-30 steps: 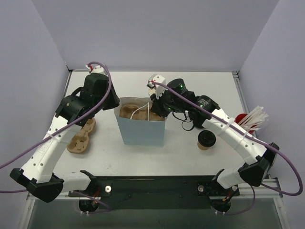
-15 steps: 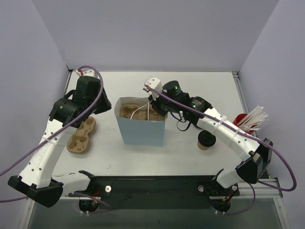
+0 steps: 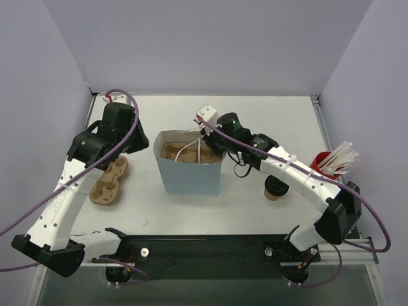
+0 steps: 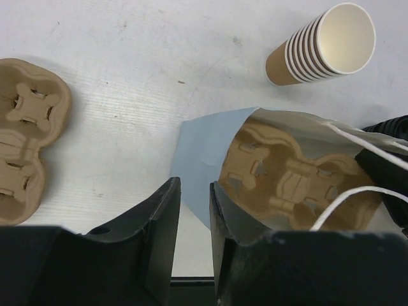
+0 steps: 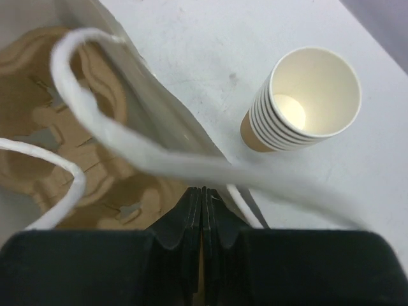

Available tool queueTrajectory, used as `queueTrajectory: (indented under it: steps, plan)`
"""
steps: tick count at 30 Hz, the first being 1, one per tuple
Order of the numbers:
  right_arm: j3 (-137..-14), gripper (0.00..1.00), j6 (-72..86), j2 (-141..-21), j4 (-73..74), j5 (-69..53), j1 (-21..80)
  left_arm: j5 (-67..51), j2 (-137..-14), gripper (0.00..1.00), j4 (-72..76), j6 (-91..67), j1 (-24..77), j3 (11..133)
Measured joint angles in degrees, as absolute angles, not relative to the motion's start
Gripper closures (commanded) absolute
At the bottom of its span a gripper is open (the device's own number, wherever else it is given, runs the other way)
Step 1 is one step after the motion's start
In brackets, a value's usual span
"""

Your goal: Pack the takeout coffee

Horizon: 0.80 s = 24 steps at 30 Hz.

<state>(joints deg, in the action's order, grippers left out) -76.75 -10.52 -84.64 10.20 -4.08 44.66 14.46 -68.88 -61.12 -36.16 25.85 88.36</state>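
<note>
The takeout coffee (image 3: 275, 189), a small brown cup with a black lid, stands on the table right of the bag, partly under my right forearm. A pale blue paper bag (image 3: 189, 171) stands upright in the middle with a brown cup carrier (image 4: 290, 182) inside. My right gripper (image 5: 203, 193) is shut at the bag's far right rim (image 5: 159, 121), both fingers on the inner side of the wall, with a white handle (image 5: 76, 95) looping before it. My left gripper (image 4: 194, 207) hovers open beside the bag's left corner (image 4: 201, 159), nothing between its fingers.
A second brown cup carrier (image 3: 108, 182) lies on the table left of the bag. A stack of lidless tan cups (image 5: 306, 99) stands behind the bag. A red cup (image 3: 326, 162) holding white sticks sits at the right edge. Grey walls close three sides.
My left arm drew back to the left, away from the bag, then held still. My right gripper edged a little along the bag's far rim, and its forearm now covers more of the coffee.
</note>
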Motion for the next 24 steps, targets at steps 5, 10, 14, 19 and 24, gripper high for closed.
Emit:
queueTrajectory:
  steps: [5,10,14,19,24]
  plan:
    - [-73.4,1.0,-8.2,-85.0,8.8,-2.5,44.6,14.3,-68.9,0.65,-61.1,-36.1,25.7,87.3]
    - [-73.9,1.0,-7.5,-85.0,8.3,-1.9,44.5,14.2,-68.9,0.64,-61.1,-35.7,25.4,87.3]
    - [-77.4,1.0,-7.0,-85.1,10.3,-2.9,44.1,13.3,-69.3,0.61,-61.0,-35.3,25.4,87.3]
    - [-82.2,1.0,-4.4,-84.7,11.9,-4.6,43.9,12.1,-69.7,0.52,-60.2,-34.6,25.4,87.3]
    - [-83.3,0.89,0.8,-83.2,15.9,-5.9,43.5,10.3,-69.7,0.48,-59.2,-32.8,25.4,87.3]
